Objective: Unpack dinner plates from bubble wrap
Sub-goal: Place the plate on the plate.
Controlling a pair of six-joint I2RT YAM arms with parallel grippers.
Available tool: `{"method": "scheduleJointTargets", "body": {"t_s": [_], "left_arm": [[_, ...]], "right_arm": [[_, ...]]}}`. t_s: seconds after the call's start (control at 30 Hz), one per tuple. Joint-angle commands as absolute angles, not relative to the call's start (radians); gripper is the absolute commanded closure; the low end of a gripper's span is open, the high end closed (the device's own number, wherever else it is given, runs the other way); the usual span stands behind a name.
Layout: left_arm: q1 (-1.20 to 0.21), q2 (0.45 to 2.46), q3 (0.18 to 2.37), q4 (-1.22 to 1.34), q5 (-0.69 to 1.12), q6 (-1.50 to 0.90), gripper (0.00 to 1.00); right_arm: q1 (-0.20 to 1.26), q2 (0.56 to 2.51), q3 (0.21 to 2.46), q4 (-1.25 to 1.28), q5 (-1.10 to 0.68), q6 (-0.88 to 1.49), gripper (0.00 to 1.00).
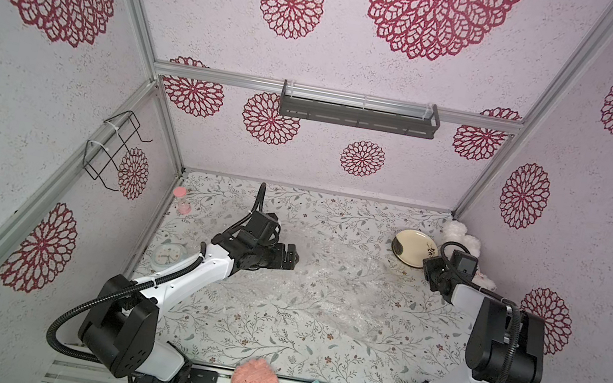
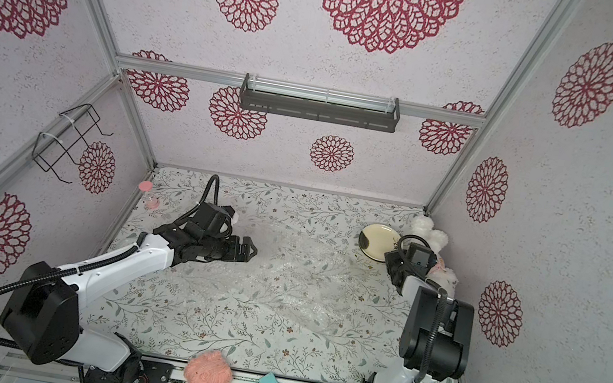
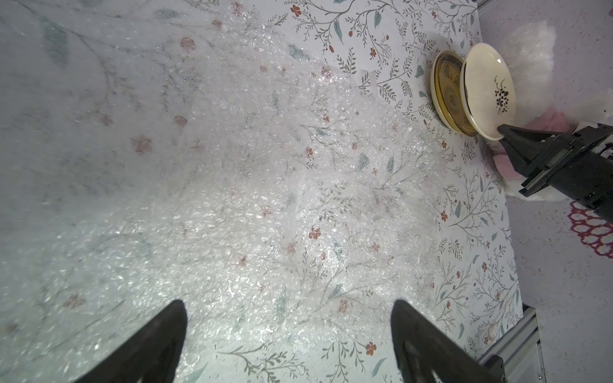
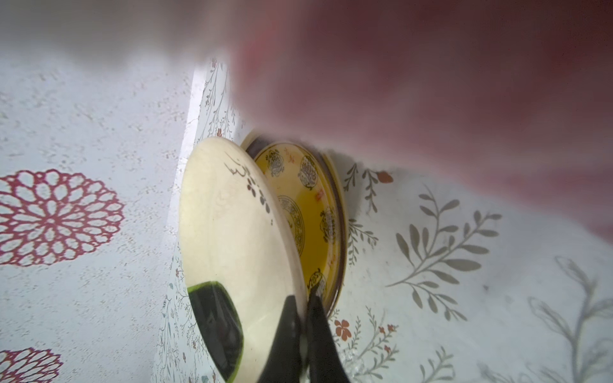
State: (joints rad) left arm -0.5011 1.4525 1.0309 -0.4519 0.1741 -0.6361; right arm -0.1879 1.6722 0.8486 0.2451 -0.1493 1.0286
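- Your right pincer (image 4: 302, 301) is pressed together on the rim of a cream plate (image 4: 229, 225), with one finger on its face and one behind it.
- That cream plate is at the far right of the surface (image 1: 270, 346), just left of a white plush toy (image 1: 457, 237). In both top views it shows as a shallow oval with its face turned up.
- It is tilted rather than flat. It leans over a yellow plate (image 4: 311, 212) lying beneath it, and the gap between the two looks widest at the pincer. You cannot tell whether the opposite edge touches the yellow plate.
- A dark sprig motif sits near the cream plate's rim, on its right-hand side in a top view.
- The yellow plate carries dark round medallions, a dark rim band and small red marks. The marks are too blurred to read.
- The bubble wrap (image 3: 265, 182) lies spread flat over the middle of the surface, apart from both plates. It runs slantwise from beside the left arm toward the near right, though its edges are hard to trace.
- Your left pincer (image 3: 288, 305) is spread wide and holds nothing. It hovers over the wrap's left part and points across the surface toward the plates.
- A round clock (image 1: 167, 255) lies at the left edge of the surface, and its dial is too small to read.
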Motion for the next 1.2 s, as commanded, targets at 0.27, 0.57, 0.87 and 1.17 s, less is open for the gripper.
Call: {"method": "scheduleJointTargets", "body": {"t_s": [0.27,0.57,0.87,1.17], "left_arm": [[-0.496,1.440,1.026,-0.454,0.172,-0.631,0.03],[-0.492,1.446,1.026,-0.451,0.174,-0.623,0.03],[-0.481,1.447,1.031,-0.460,0.179,-0.602,0.03],[-0.470,1.439,1.019,-0.462,0.187,-0.595,0.03]], "right_arm": [[-0.147,1.659,0.833,0.317,-0.081,1.068,0.95],[-0.121,1.623,0.752,0.372,0.031,1.182,0.94],[-0.088,1.614,0.746,0.393,0.104,1.268,0.95],[-0.066,1.626,0.776,0.364,0.164,1.302,0.93]]}}
